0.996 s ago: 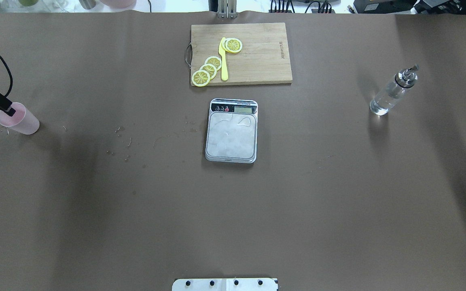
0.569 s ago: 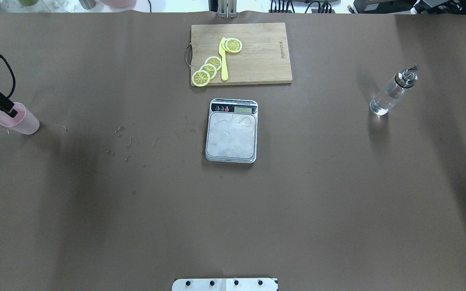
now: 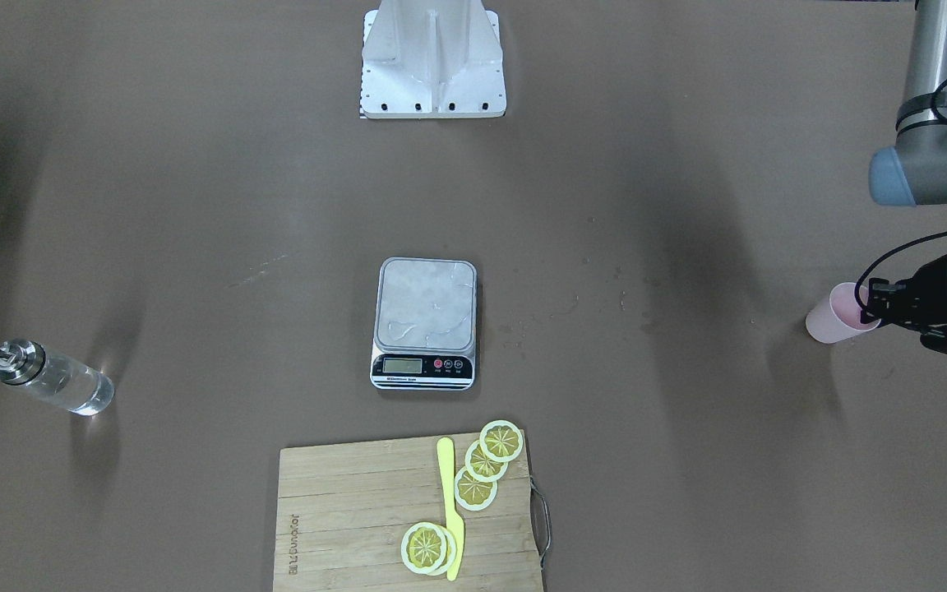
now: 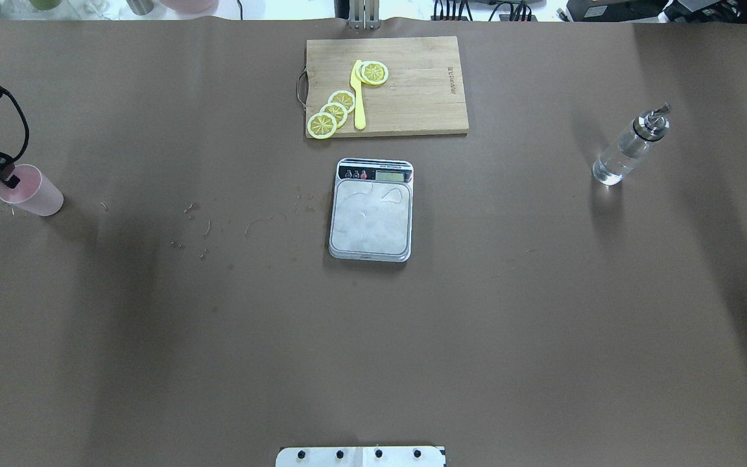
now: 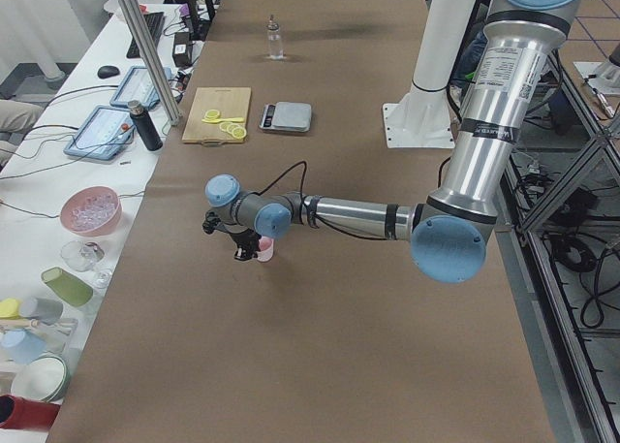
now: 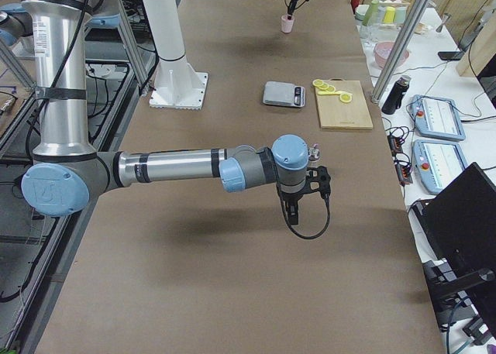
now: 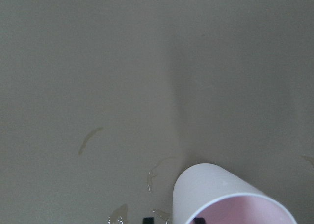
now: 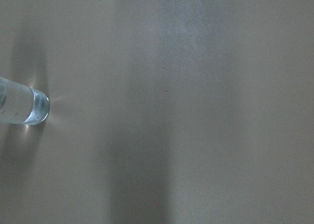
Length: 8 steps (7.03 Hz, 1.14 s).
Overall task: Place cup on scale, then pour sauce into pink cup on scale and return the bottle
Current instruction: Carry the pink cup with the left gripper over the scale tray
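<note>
Starting step one: cup (image 4: 35,198) pickup, nothing completed yet.
Left gripper (image 4: 9,176) straddles the cup's rim, jaws closing; cup stands well apart from the bare scale (image 4: 371,224). Bottle (image 4: 623,155) untouched; right gripper (image 6: 298,207) open and empty. Placing, pouring, returning remain.

The left wrist view cuts the cup (image 7: 230,199) off at its bottom edge and shows only the tips of the left gripper (image 7: 173,220), the right wrist view catches just the base of the bottle (image 8: 22,105) at its left edge, and the display on the scale (image 4: 371,217) is too small to read.
</note>
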Each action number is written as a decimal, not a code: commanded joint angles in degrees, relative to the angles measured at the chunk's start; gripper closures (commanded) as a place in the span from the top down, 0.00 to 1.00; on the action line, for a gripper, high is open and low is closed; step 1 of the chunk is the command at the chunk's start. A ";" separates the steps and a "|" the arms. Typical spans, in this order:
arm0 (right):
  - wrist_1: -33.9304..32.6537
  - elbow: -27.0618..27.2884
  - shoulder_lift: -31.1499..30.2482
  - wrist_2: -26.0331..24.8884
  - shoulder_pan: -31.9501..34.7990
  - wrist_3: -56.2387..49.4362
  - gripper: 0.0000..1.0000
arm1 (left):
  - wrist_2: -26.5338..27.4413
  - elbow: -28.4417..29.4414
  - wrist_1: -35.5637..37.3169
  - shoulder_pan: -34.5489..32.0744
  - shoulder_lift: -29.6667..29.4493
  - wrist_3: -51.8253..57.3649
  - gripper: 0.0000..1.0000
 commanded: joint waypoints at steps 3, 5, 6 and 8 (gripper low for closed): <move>0.09 -0.77 0.49 0.17 0.00 -0.14 1.00 | -0.07 -0.42 -0.15 0.81 -5.42 -7.15 0.00; 2.70 -0.77 0.05 0.35 -0.18 -1.01 1.00 | -0.34 -1.65 0.12 2.90 -10.61 -16.56 0.00; 6.73 -1.73 -0.65 0.70 -0.52 -0.93 1.00 | -0.34 -2.17 0.30 4.13 -12.98 -21.48 0.00; 12.63 -2.70 -0.48 0.62 -2.45 -3.37 1.00 | -0.08 -8.99 9.12 8.61 -17.29 -29.75 0.00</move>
